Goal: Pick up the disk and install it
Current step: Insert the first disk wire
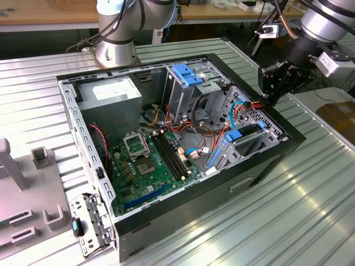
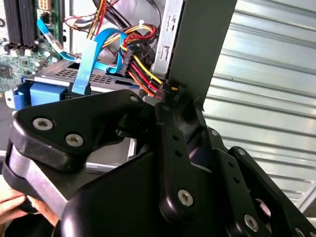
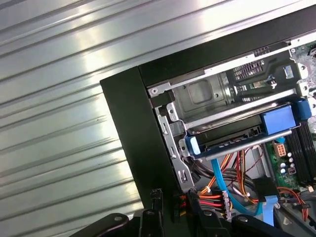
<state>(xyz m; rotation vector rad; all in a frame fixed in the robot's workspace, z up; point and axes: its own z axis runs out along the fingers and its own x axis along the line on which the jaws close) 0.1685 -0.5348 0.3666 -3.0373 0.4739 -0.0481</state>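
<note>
The disk (image 1: 244, 133) lies flat in the lower drive bay at the corner of the open black computer case (image 1: 183, 210) on the exterior view's right. Its bright blue carrier rail shows at both ends. The same disk (image 3: 232, 138) appears in the first wrist view, seated under a grey metal bay frame (image 3: 207, 94). In the second wrist view the disk (image 2: 54, 79) has a flat blue cable draped over it. My black gripper (image 1: 273, 95) hangs just above the case's wall beside that bay, holding nothing I can see. Its body (image 2: 148, 173) hides much of the bay only in the second wrist view.
A tall grey cage with a blue latch (image 1: 186, 75) stands behind the bay. Red, yellow and orange cables (image 1: 211, 133) run between them beside the green motherboard (image 1: 155, 160). Another arm's base (image 1: 113, 50) sits behind the case. Grey fixtures (image 1: 22, 183) occupy the ridged metal table's left.
</note>
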